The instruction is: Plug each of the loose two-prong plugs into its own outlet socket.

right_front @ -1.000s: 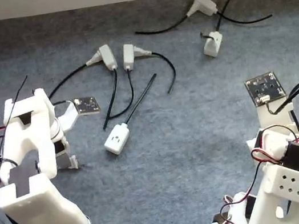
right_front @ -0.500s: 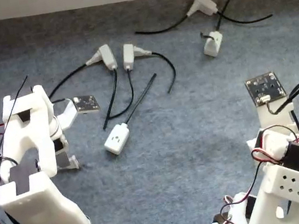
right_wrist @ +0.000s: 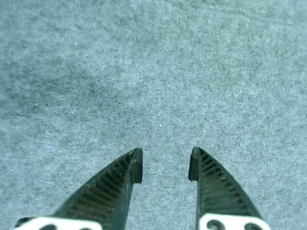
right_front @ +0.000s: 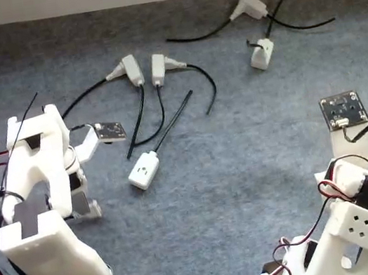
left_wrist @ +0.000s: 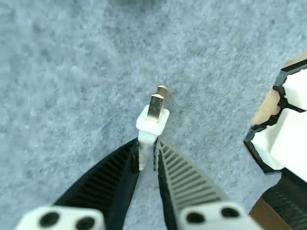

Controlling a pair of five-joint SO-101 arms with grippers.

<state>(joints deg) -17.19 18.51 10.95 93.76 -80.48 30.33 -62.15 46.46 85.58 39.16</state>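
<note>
Edging rightward over the last second: my left arm (right_front: 38, 177) slightly, my right arm (right_front: 364, 209) more.
My left gripper (left_wrist: 146, 149) clamps a white two-prong plug (left_wrist: 152, 117), prongs pointing away; a loose outlet socket (right_front: 144, 171) lies near that arm on the grey carpet (right_front: 233, 171); my right gripper (right_wrist: 165, 165) hangs open above the carpet.

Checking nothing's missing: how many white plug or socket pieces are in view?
6. Two centre pieces, a nearer socket, two far-right pieces, a plug in the left gripper. Arms may hide more.
</note>
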